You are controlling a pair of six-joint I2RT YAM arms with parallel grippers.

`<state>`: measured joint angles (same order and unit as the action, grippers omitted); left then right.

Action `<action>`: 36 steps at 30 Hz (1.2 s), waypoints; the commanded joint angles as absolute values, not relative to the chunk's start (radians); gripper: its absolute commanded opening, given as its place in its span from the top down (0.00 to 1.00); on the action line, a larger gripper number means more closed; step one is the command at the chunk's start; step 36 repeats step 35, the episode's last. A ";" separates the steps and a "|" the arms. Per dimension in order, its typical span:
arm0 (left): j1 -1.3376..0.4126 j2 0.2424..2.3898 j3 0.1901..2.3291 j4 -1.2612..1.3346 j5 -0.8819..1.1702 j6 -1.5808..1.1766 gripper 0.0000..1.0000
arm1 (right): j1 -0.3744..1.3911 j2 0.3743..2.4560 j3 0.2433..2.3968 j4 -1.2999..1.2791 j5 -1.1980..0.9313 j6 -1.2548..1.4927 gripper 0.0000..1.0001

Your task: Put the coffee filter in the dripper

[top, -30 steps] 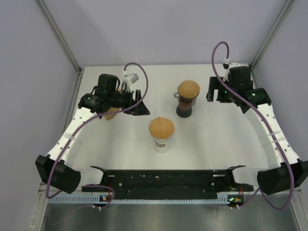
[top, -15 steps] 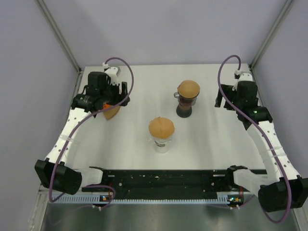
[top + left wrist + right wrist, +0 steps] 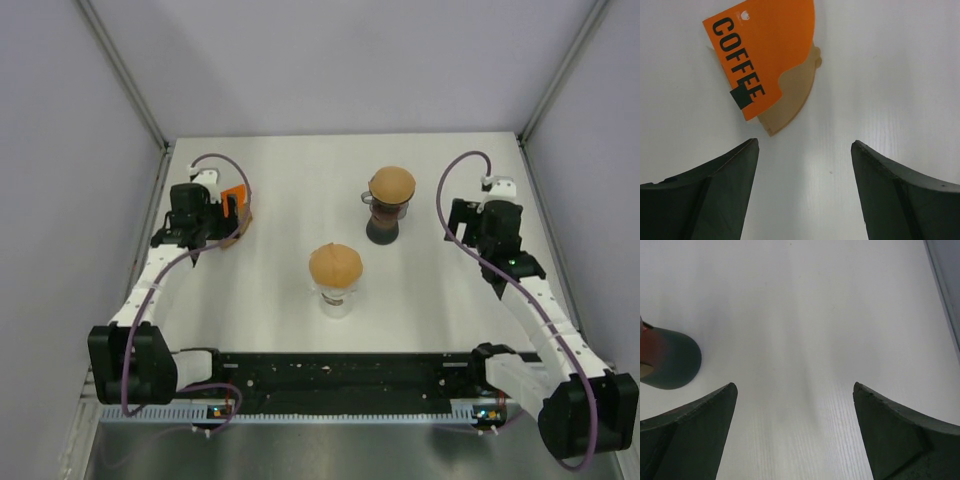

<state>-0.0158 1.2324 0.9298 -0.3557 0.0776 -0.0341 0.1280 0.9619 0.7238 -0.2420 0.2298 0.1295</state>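
A stack of brown paper coffee filters (image 3: 792, 92) in an orange "COFFEE" sleeve (image 3: 762, 52) lies flat on the white table at the far left (image 3: 237, 200). My left gripper (image 3: 805, 147) is open and empty, just short of the stack's tip; in the top view (image 3: 216, 213) it is left of the pack. A dark dripper (image 3: 388, 212) on a dark base and a clear dripper (image 3: 336, 296) each carry a brown domed filter. My right gripper (image 3: 795, 387) is open and empty over bare table, right of the dark dripper's base (image 3: 670, 360).
The table (image 3: 440, 300) is enclosed by grey walls, with metal frame posts at the back corners. A wall edge (image 3: 945, 295) runs close on the right of my right gripper. A black rail (image 3: 340, 375) spans the near edge between the arm bases.
Both arms have moved. My left gripper moved left and down, uncovering the orange filter pack. My right gripper moved nearer and a little right, away from the dark dripper.
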 commanded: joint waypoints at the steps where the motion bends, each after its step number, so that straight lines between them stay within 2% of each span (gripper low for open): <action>1: 0.049 1.200 0.824 -0.088 0.058 -0.009 0.18 | 0.123 0.917 0.648 -0.036 0.270 0.124 0.01; 6: 0.067 1.210 0.717 0.061 0.064 0.011 0.15 | 0.124 0.900 0.552 0.093 0.242 0.129 0.01; 13: 0.067 1.212 0.640 0.164 -0.035 -0.067 0.12 | 0.123 0.933 0.535 0.118 0.213 0.126 0.01; 36: 0.066 1.236 0.540 0.282 -0.055 -0.080 0.12 | 0.123 0.956 0.473 0.216 0.189 0.155 0.01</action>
